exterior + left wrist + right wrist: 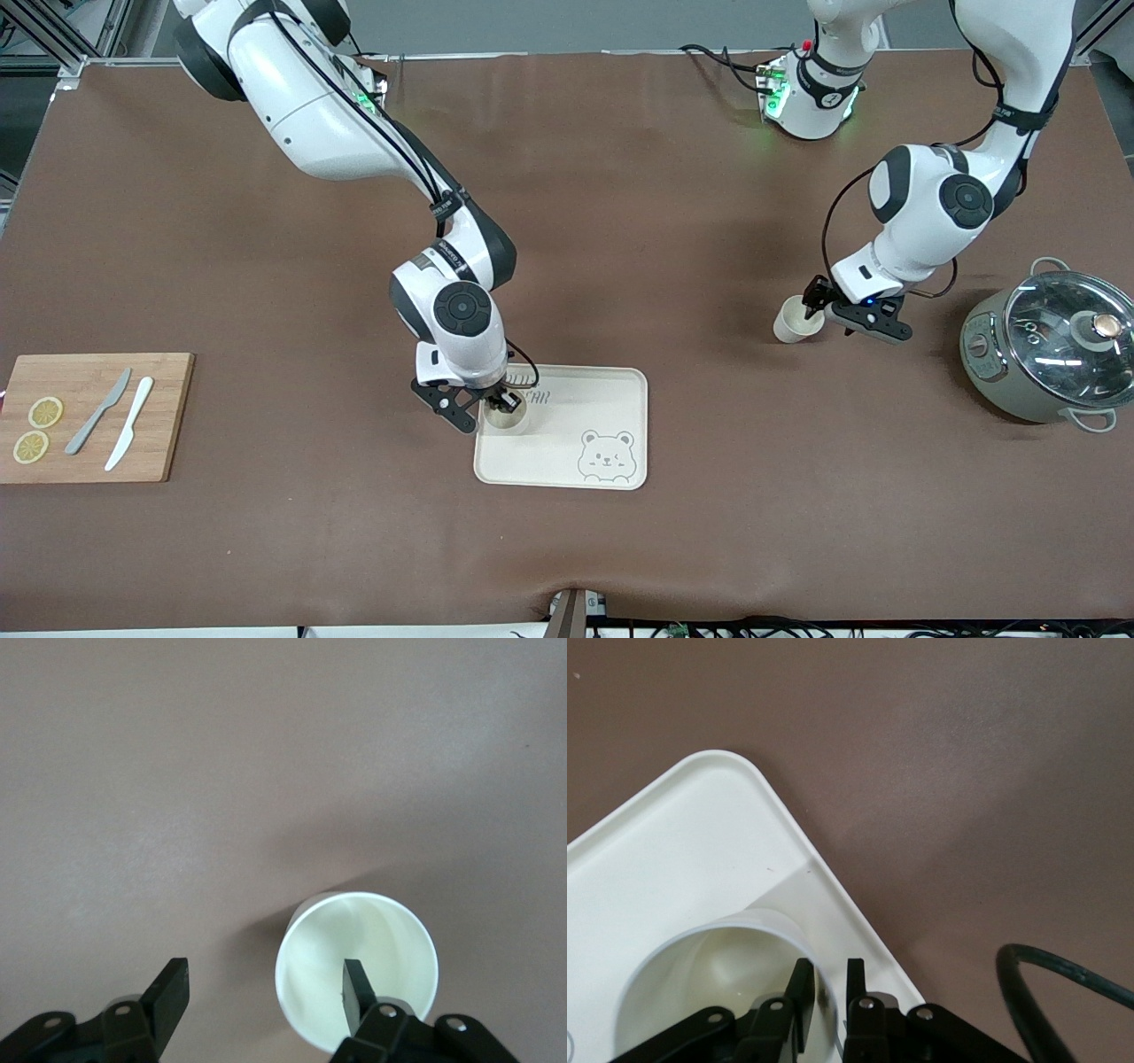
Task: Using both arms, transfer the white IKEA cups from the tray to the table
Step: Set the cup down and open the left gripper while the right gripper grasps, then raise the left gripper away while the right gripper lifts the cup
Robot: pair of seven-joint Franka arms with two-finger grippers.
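Tray [611, 399] cup [507, 418] being closed on by bent right gripper [498, 404]; left gripper [819, 312] spread astride second cup [791, 321].

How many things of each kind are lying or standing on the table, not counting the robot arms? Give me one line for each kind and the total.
White cups: 2 (one on the tray, one on the bare table)
Tray: 1
Cutting board: 1
Knives: 2 (grey, white)
Lemon slices: 2 ()
Pot with glass lid: 1
Total: 9
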